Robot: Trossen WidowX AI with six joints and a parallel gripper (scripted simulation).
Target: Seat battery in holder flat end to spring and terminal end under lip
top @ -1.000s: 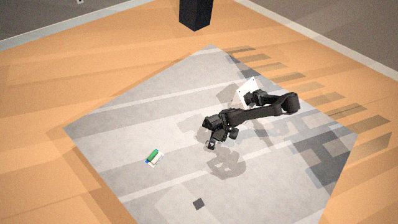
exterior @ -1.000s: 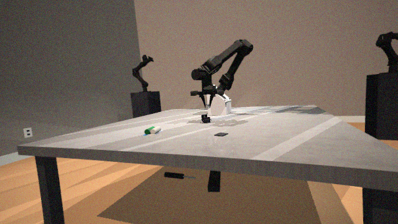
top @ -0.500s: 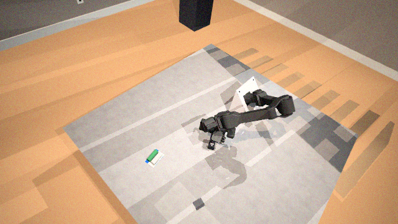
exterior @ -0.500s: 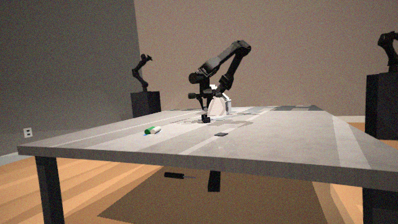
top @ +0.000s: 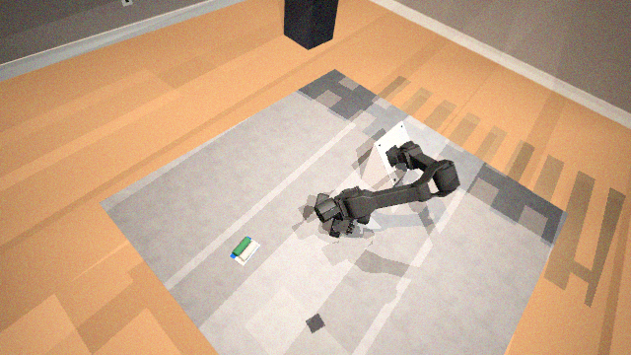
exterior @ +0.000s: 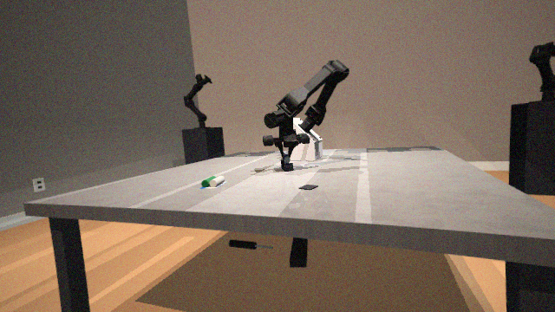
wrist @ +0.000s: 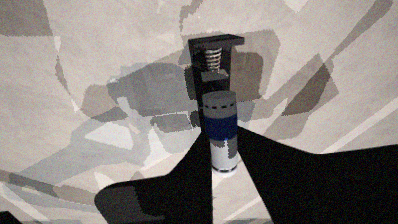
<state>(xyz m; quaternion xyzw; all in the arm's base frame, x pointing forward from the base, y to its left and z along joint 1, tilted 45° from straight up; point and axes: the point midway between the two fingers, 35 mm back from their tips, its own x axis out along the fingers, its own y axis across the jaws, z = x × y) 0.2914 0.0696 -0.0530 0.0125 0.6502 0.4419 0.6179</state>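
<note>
The battery (wrist: 219, 112), a grey and white cylinder with a blue band, is held between the two dark fingers in the wrist view. My gripper (wrist: 219, 132) (exterior: 286, 157) is shut on it, low over the holder. The black holder (wrist: 216, 40) (exterior: 287, 166) (top: 335, 233) stands on the table. In the wrist view its coil spring (wrist: 213, 59) shows at the far end, beyond the battery's far end and roughly in line with it. The battery and fingers hide the holder's near part and lip, so I cannot tell whether battery and holder touch.
A green cylinder (top: 242, 246) (exterior: 208, 181) and a white cylinder (top: 248, 250) (exterior: 217, 181) lie side by side, away from the holder. A thin dark square (top: 315, 322) (exterior: 309, 187) lies on the table. A white slanted box (top: 389, 140) (exterior: 313, 147) stands by the arm's base.
</note>
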